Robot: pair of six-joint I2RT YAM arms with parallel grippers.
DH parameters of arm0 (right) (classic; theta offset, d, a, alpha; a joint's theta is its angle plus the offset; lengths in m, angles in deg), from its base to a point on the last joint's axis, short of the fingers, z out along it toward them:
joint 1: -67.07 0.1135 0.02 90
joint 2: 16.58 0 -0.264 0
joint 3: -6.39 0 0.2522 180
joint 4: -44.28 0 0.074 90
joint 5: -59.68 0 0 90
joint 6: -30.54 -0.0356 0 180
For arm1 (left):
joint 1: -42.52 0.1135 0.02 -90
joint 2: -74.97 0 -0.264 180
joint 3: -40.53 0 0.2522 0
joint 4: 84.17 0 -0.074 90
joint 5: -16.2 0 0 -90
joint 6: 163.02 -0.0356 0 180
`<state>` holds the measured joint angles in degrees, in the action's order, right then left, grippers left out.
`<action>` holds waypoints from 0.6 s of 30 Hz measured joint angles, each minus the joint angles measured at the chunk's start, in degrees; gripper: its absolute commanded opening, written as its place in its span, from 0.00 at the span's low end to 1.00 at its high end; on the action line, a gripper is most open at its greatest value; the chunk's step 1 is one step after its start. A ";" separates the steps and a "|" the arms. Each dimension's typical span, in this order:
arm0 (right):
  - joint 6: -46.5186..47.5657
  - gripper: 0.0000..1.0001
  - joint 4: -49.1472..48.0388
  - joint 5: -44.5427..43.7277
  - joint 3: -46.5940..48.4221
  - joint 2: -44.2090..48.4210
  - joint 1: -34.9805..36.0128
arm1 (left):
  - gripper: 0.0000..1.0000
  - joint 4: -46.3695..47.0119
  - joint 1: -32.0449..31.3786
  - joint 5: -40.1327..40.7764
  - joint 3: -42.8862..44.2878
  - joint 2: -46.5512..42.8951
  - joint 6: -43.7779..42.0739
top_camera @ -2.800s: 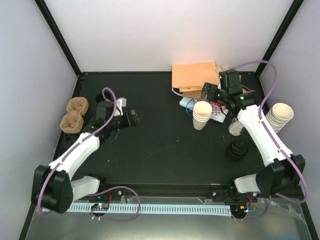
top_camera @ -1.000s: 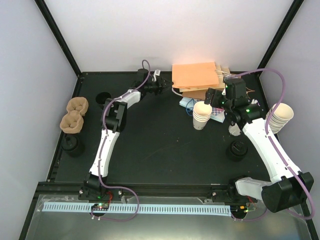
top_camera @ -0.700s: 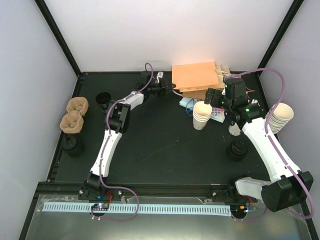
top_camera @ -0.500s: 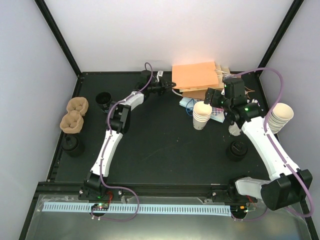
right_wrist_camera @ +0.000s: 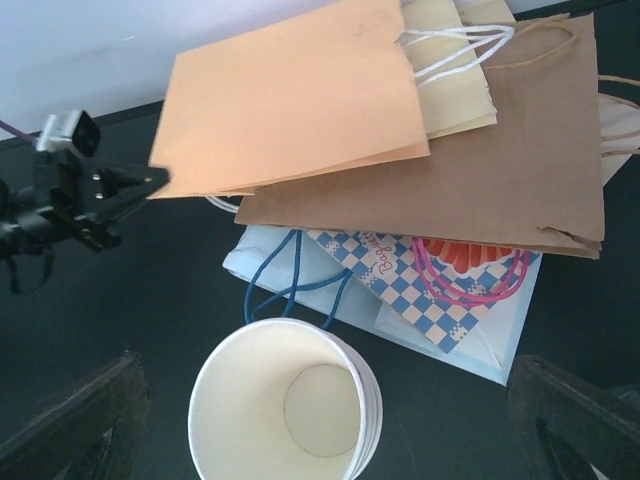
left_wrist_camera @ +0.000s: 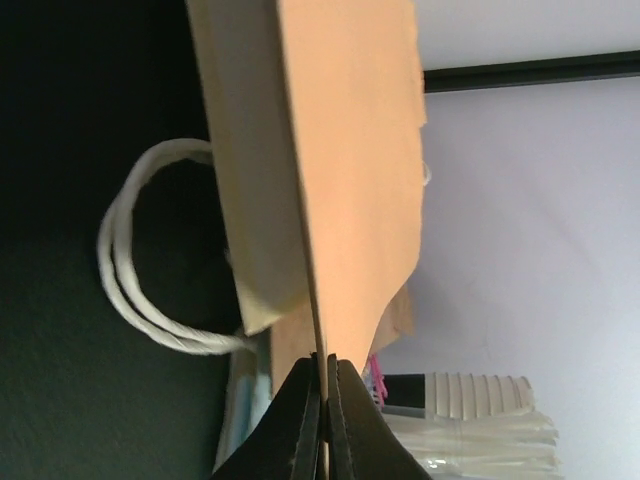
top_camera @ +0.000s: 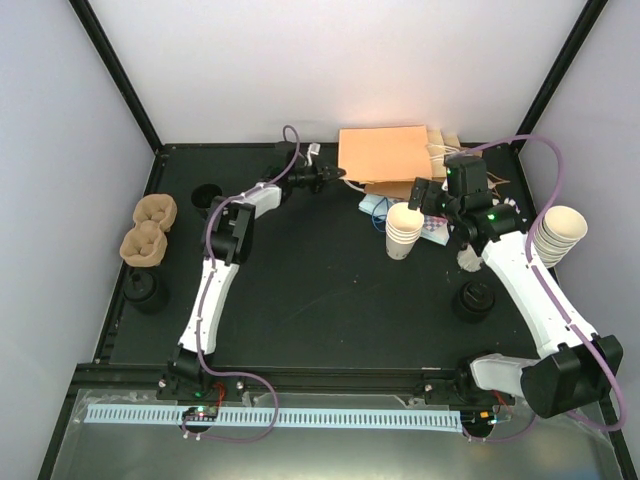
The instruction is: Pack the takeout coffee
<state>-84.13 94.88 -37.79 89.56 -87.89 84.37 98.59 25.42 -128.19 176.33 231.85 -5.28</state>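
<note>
My left gripper (top_camera: pixel 335 174) is shut on the near left corner of a flat orange paper bag (top_camera: pixel 385 152) at the back of the table. In the left wrist view the black fingertips (left_wrist_camera: pixel 322 362) pinch the bag's thin edge (left_wrist_camera: pixel 350 150), and another bag's white cord handle (left_wrist_camera: pixel 130 270) loops to the left. My right gripper (top_camera: pixel 420 190) hangs open above a stack of lidless cream cups (right_wrist_camera: pixel 285 410), with nothing between its fingers (right_wrist_camera: pixel 80 420). The takeout coffee is in view: black lidded cups stand at the left and right.
Under the orange bag lie a brown bag (right_wrist_camera: pixel 500 170) and a blue checked bag (right_wrist_camera: pixel 430 280). A second cup stack (top_camera: pixel 558 232) stands at the right edge. Brown pulp trays (top_camera: pixel 148 228) sit far left. Black round items stand at the left (top_camera: pixel 148 290) and right (top_camera: pixel 474 300).
The left arm has reached from the table's left to the back, and its gripper has closed on the orange bag's corner. The bag has shifted slightly left. The right arm barely moved.
</note>
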 measured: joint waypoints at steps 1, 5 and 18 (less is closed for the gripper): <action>0.02 1.00 0.15 -0.07 0.00 0.04 0.00 | 0.02 -0.13 0.35 -0.02 -2.58 -2.19 -0.57; 0.13 1.00 0.85 -0.28 0.00 1.05 0.00 | 0.02 -0.72 1.97 -0.15 -8.70 -10.12 -3.32; 0.13 1.00 0.98 -0.02 -1.01 5.66 0.00 | 0.02 -20.79 4.04 7.21 -14.51 -31.85 -26.25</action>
<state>-84.00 95.86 -37.81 88.55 -82.23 84.37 77.80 29.46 -120.98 161.82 200.00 -31.53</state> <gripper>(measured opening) 1.000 0.029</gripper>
